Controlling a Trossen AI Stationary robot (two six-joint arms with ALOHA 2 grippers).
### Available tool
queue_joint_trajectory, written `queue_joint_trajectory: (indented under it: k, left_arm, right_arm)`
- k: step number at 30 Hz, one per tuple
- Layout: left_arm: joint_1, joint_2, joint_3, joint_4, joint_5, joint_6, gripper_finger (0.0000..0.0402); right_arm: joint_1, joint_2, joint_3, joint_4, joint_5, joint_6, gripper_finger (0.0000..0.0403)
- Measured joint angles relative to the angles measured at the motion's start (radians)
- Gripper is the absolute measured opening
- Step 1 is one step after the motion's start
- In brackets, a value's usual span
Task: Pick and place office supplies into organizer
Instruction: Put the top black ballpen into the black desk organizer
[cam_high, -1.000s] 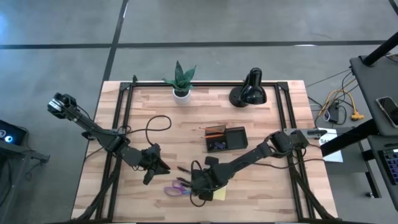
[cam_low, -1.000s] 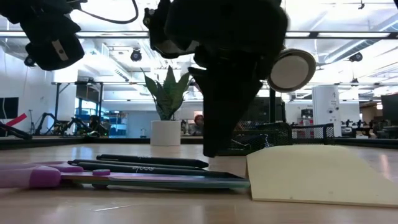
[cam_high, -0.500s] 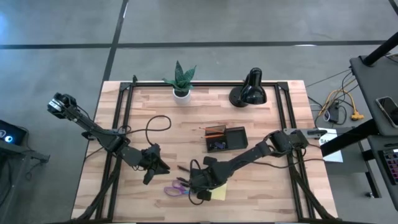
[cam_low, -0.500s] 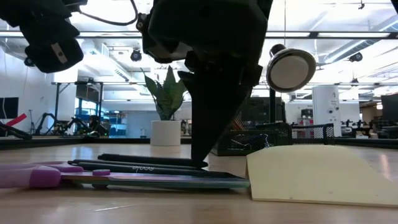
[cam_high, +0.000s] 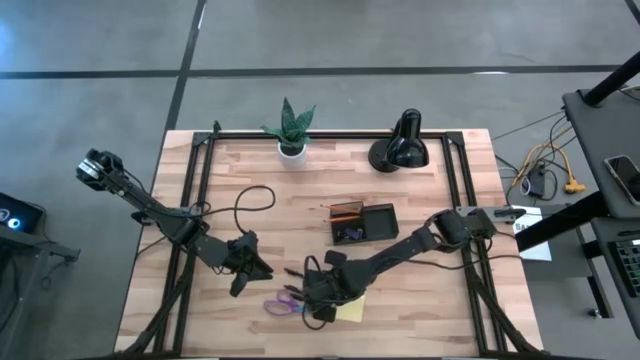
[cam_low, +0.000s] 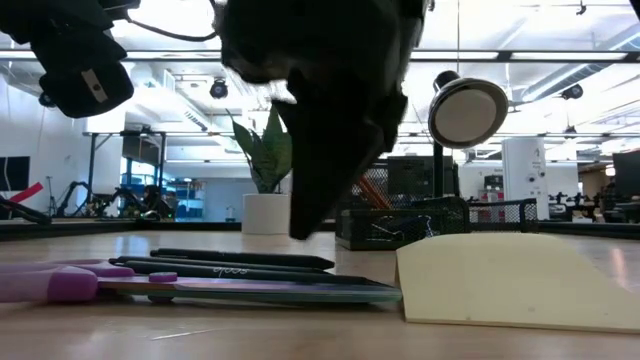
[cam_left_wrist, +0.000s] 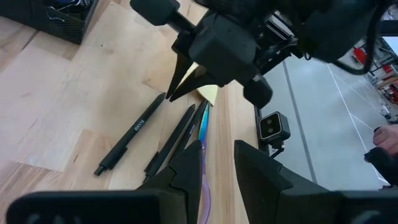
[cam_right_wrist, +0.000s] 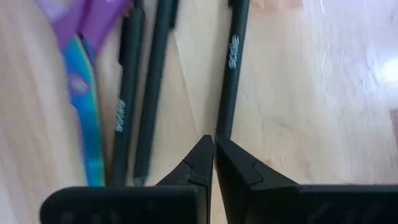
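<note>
Three black pens lie flat on the wood near the table's front: two side by side next to the purple-handled scissors, and one apart. The yellow sticky pad lies just right of them. The dark organizer stands at mid-table. My right gripper is shut and points steeply down, its tips at the end of the separate pen. My left gripper hovers open to the left of the pens with nothing between its fingers. My right gripper's shut fingertips stand right at one end of the separate black pen, coming from above. I cannot tell whether they touch it. The pen lies flat on the table.
A potted plant and a black desk lamp stand along the far edge. Black frame rails run down both sides of the table. A loose cable loops near the left arm.
My right gripper has shifted slightly toward the table's left, its fingertips still near the pens' end. The pens, scissors and pad have stayed where they were.
</note>
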Motion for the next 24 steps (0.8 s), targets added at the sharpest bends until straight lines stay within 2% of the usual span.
queue_joint_trajectory:
  k: [24]
  left_arm:
    - [0.0, 0.0, -0.001, 0.007, 0.0, 0.0, 0.0077]
  right_arm:
    - [0.0, 0.002, -0.066, 0.029, 0.02, 0.058, 0.0013]
